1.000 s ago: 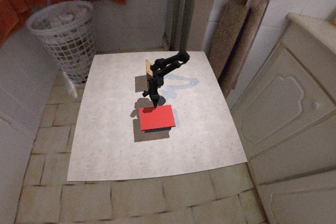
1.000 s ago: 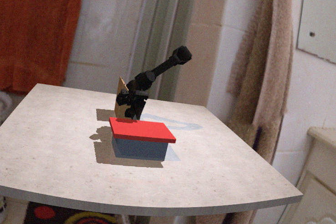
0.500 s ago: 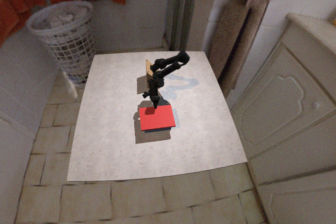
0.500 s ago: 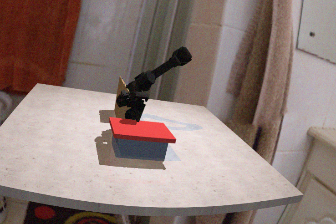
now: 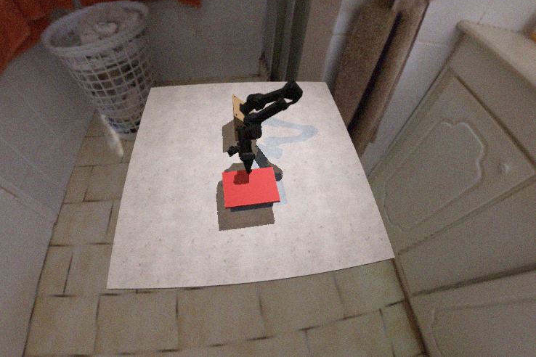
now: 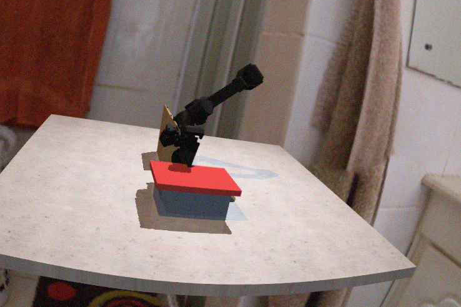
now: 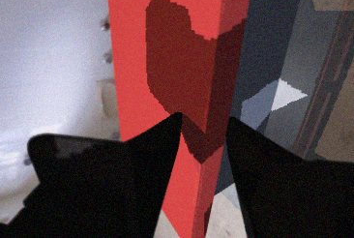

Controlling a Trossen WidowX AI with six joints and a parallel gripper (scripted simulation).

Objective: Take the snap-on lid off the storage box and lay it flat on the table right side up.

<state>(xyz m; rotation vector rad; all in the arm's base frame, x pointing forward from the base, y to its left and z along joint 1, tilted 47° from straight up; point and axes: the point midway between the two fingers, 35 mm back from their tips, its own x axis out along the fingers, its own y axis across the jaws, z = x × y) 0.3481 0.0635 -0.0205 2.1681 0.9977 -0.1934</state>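
The red lid [image 5: 255, 191] [image 6: 197, 178] [image 7: 131, 68] sits on top of the dark blue storage box [image 6: 193, 204] [image 7: 266, 29], which stands on the table. The lid lies level over the box and overhangs its walls. My gripper [image 5: 248, 171] [image 6: 191, 165] [image 7: 203, 121] is shut on the lid at its rear edge, on the side toward the arm's base. In the wrist view one finger is over the lid's top face and the other is below its rim, beside the box. In the exterior view the lower finger is hidden behind the lid.
The pale table [image 5: 173, 249] [image 6: 279, 251] carries the box near its middle. A tan upright board [image 5: 237, 117] [image 6: 165, 140] stands behind the box, beside the arm's base. A white laundry basket [image 5: 112, 72] stands on the floor past the table's back left corner.
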